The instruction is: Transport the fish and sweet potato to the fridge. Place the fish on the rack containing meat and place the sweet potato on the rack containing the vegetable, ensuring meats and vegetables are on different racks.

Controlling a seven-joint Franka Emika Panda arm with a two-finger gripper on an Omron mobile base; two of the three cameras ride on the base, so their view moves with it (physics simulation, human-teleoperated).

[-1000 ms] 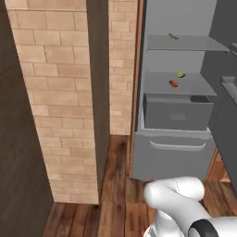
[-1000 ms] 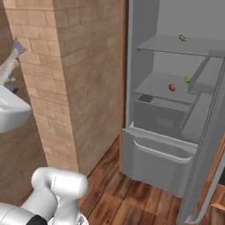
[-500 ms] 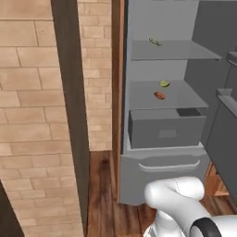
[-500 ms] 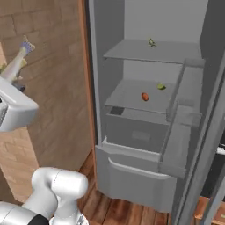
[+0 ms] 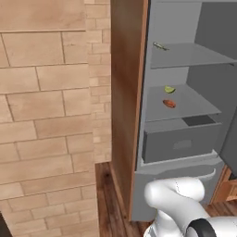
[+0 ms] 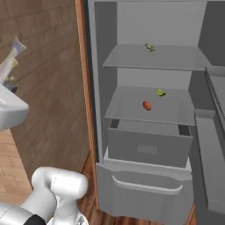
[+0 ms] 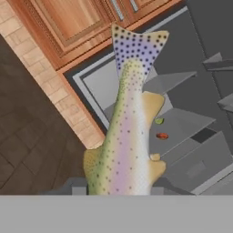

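Note:
My gripper (image 7: 117,189) is shut on the fish (image 7: 127,132), a pale spotted fish whose tail points toward the open fridge (image 6: 132,22). In the right base view the fish (image 6: 10,59) is held high at the far left, outside the fridge, with the gripper (image 6: 9,80) under it. The sweet potato (image 6: 146,105) (image 5: 169,103) (image 7: 162,135) lies on the lower rack (image 6: 127,110), next to the yellow-green vegetable (image 6: 161,92) (image 5: 169,89) (image 7: 159,121). The thin olive meat (image 6: 150,47) (image 5: 160,46) lies on the upper rack (image 6: 180,59).
A grey box drawer (image 6: 149,147) sits under the racks, above the lower freezer front (image 6: 145,189). Door shelves (image 6: 214,132) stand at the right. A wooden side panel (image 5: 125,92) and a brick wall (image 5: 46,115) stand left of the fridge.
The whole picture has shifted: the base has moved toward the fridge, which is now larger and more central. The fish stays in the shut gripper.

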